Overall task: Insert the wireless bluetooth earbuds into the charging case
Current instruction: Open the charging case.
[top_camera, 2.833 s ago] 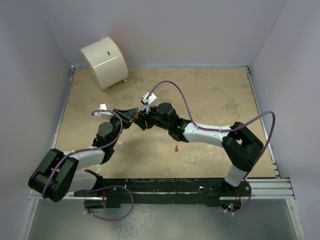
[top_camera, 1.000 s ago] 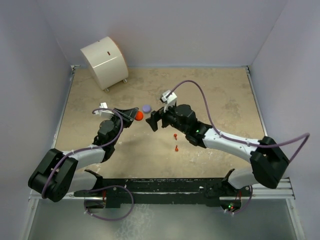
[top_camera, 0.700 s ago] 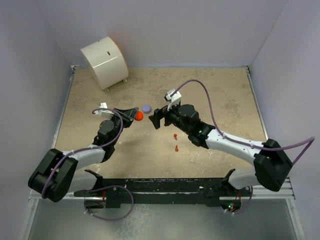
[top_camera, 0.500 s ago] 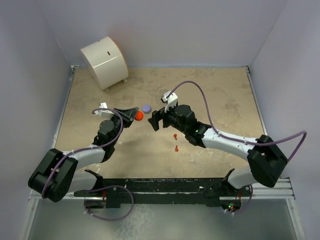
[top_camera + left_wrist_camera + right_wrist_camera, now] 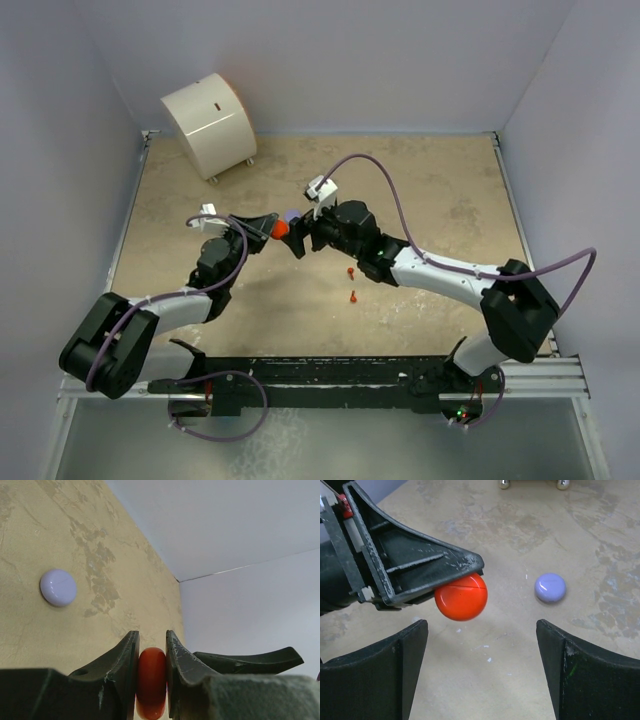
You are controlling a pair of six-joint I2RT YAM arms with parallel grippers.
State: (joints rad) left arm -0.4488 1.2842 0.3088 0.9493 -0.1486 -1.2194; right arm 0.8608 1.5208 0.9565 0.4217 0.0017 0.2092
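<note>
We see left hand clamped on red-orange round case; right hand wide apart, empty. Tiny red-orange stemmed earbuds lie on surface, 4 o'clock of case from above. We judge them light, slippery; pinch across body.

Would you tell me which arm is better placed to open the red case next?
Right. The right tool is open and empty, facing the red case, which the left tool holds clamped.

The red case looks like smooth glossy plastic, the lilac case duller; the left tool has matt black, scratched plastic fingers; the bench is matt, mottled and rough
</note>
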